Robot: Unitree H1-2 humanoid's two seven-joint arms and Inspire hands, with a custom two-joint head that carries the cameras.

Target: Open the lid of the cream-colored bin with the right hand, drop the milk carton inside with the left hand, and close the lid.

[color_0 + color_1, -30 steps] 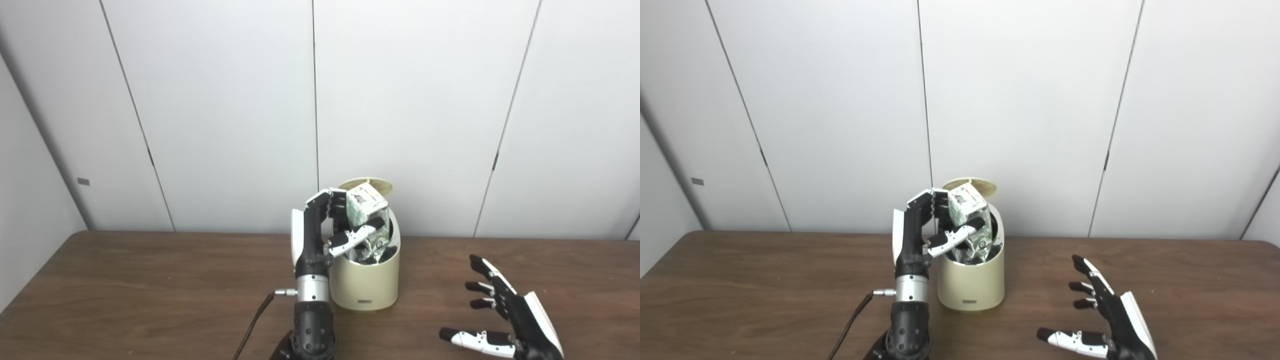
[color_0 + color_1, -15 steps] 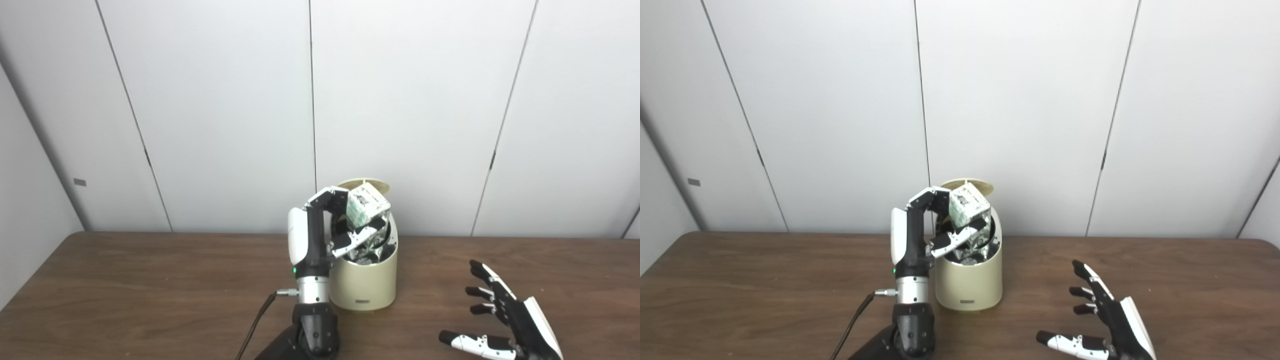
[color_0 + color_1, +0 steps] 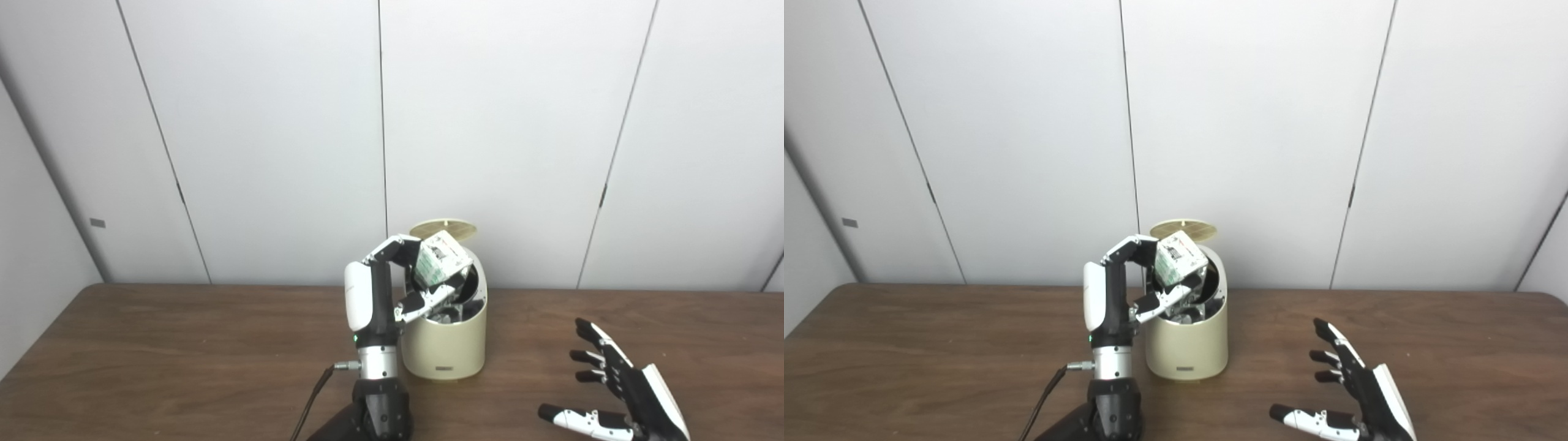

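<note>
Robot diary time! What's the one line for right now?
left hand: holding milk carton over bin | lid: open | right hand: open, empty, near table

Brightness: even and bright, wall panels (image 3: 490, 122) near white
Light source: soft, from above; no lamp in view
Shadows: faint, short one under the cream-colored bin (image 3: 444, 349), just right of the left hand (image 3: 392, 288); a soft grey falloff along the far left wall edge
Glare: mild sheen on the wooden table (image 3: 153, 355) and on the white shell of the left hand
Focus: fairly sharp overall; print on the milk carton (image 3: 1179, 260) too soft to read
Right hand (image 3: 1350, 392): cut by the bottom edge, slightly soft
Distortion: wall seams lean outward toward the sides
</note>
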